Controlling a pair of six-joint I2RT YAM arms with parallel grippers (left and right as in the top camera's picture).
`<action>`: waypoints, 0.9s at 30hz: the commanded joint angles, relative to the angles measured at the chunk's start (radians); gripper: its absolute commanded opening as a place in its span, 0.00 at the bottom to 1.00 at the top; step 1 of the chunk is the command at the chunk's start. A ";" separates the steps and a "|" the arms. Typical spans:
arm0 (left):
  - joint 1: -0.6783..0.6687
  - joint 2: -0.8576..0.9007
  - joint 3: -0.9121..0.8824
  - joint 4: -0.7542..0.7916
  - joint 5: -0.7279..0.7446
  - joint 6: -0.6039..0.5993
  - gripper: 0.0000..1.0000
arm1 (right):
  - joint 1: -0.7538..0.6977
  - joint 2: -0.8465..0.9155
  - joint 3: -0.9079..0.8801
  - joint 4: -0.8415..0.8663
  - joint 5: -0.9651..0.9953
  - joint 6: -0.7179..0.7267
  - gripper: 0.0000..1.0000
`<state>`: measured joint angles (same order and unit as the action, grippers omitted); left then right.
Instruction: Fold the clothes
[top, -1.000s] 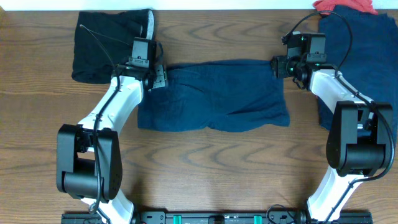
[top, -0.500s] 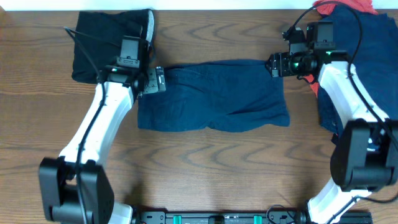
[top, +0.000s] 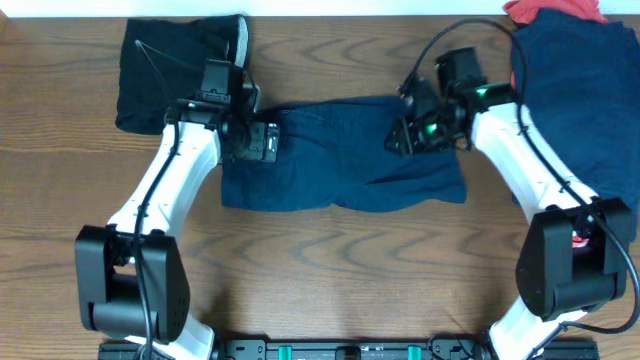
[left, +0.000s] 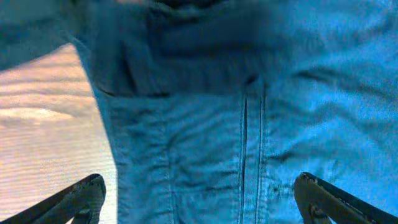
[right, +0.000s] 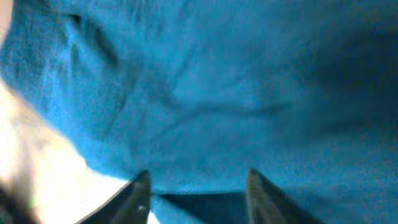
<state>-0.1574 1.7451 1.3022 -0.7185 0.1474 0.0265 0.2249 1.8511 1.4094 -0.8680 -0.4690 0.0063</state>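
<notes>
The navy shorts (top: 340, 160) lie flat in the middle of the worktop (top: 320, 260). The left pincer (top: 268, 142) hangs over their left end, spread wide. The right pincer (top: 400, 135) is partly closed, low over their right part.

White links (top: 185, 165), black joints (top: 125, 285), thin black cables (top: 465, 22), black left pincer (top: 272, 142)

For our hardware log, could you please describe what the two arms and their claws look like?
The left arm and right arm have white shells joined by black cylindrical joints. A thin black cable loops above each wrist. The left claw and right claw are black, with green lights glowing near the right one. In the wrist views, the fingers are dark and tapered.
</notes>
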 joint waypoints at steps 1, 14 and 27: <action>0.003 0.024 0.006 -0.011 0.036 0.034 0.98 | 0.010 0.000 -0.043 -0.032 -0.061 0.016 0.25; 0.003 0.079 0.005 -0.003 0.036 0.034 0.98 | -0.066 0.000 -0.247 -0.027 0.053 0.039 0.02; 0.003 0.079 0.005 -0.002 0.036 0.033 0.98 | -0.216 0.000 -0.389 0.216 0.134 0.029 0.02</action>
<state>-0.1574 1.8160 1.3022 -0.7166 0.1776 0.0502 0.0257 1.8511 1.0309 -0.6815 -0.3771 0.0410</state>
